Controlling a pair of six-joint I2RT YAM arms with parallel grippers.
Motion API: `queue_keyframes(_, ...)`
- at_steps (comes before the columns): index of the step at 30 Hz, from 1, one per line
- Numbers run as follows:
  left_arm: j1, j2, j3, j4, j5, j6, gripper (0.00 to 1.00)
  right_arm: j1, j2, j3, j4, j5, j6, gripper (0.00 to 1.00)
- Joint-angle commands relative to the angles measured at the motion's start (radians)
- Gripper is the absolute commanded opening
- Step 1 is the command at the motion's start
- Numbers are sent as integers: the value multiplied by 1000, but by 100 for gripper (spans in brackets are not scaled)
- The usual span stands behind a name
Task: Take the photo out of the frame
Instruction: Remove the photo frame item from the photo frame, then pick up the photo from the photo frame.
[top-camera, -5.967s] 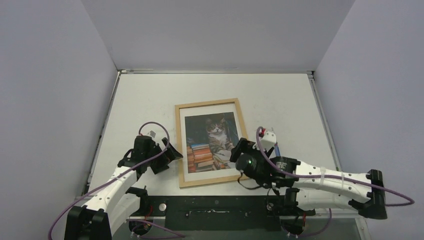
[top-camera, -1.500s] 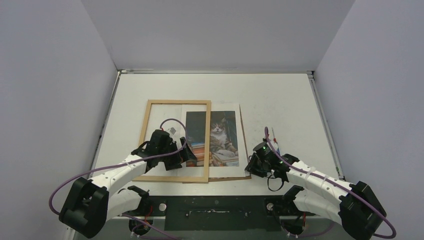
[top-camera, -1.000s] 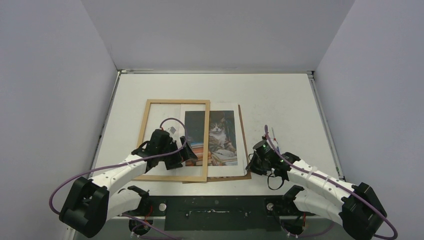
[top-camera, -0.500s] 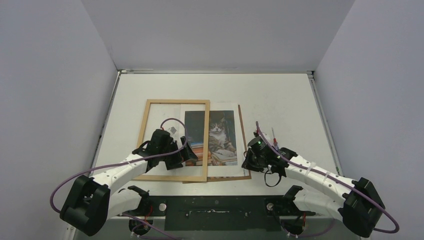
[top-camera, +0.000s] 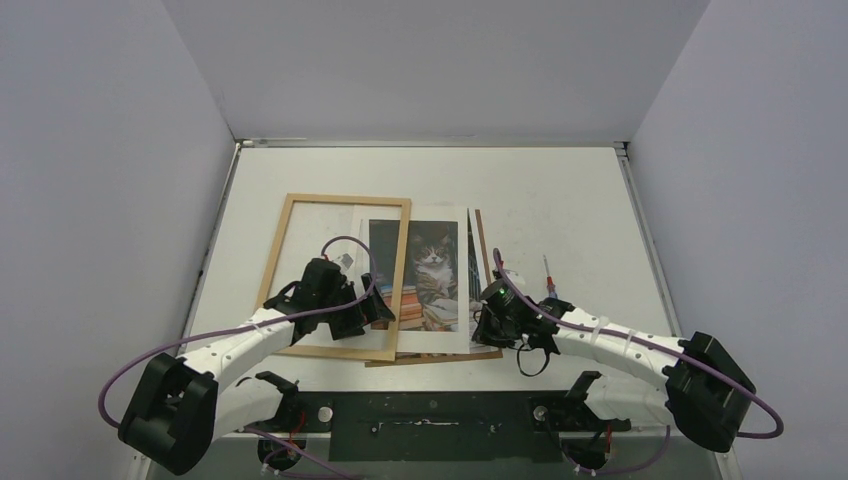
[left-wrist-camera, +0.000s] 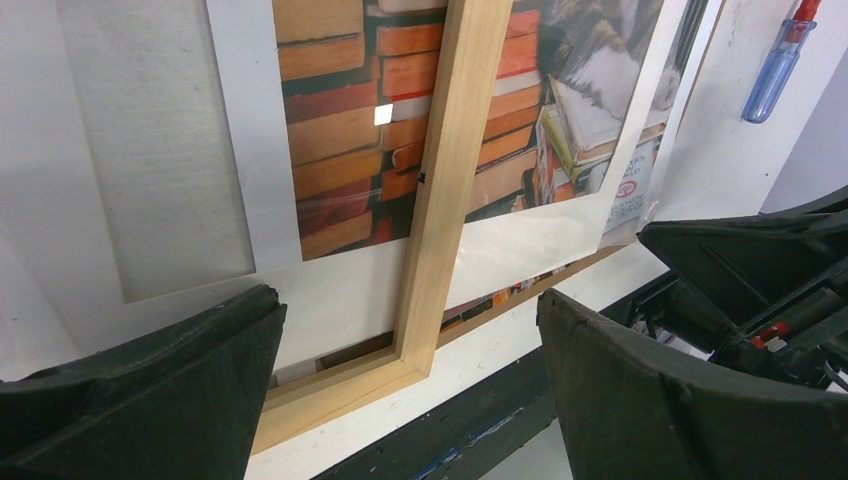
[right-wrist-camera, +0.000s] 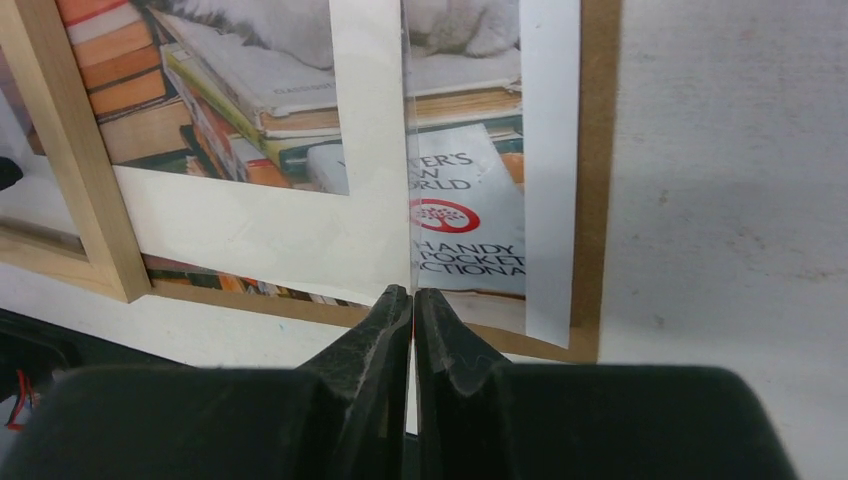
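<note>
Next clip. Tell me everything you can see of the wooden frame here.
The frame is a thin rectangle of pale, plain-looking wood; the table and the cat print show through its opening. It lies flat on the table, turned slightly askew, left of centre. Its right rail rests across the cat print, over the pictured books. The left hand hangs open above its near right corner; whether it touches cannot be told.

Light tan wooden frame (top-camera: 345, 199), white-bordered cat-and-books photo (top-camera: 432, 262), brown backing panel (right-wrist-camera: 598, 150).
</note>
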Motion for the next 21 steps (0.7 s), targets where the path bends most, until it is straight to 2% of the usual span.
queue_keyframes(1,-5,-9,40,10,-13,23,97,15,29,18,98,-72,-16,8)
queue_keyframes(3,-5,14,44,20,-7,24,97,34,22,60,-13,-5,-29,12)
queue_keyframes(4,-5,26,46,22,-1,26,97,38,3,74,-61,49,-30,20)
queue_keyframes(5,-5,34,48,24,2,29,97,38,-23,80,-104,85,-26,32)
queue_keyframes(6,-5,41,50,24,5,30,97,35,-51,87,-141,115,-24,38)
queue_keyframes(9,-6,46,49,24,4,32,97,20,-155,84,-228,177,-4,47)
queue_keyframes(14,-7,50,45,34,2,30,97,-8,-226,33,-269,169,45,49)
queue_keyframes(21,-8,47,43,30,7,30,97,-10,-217,-67,-155,108,119,47)
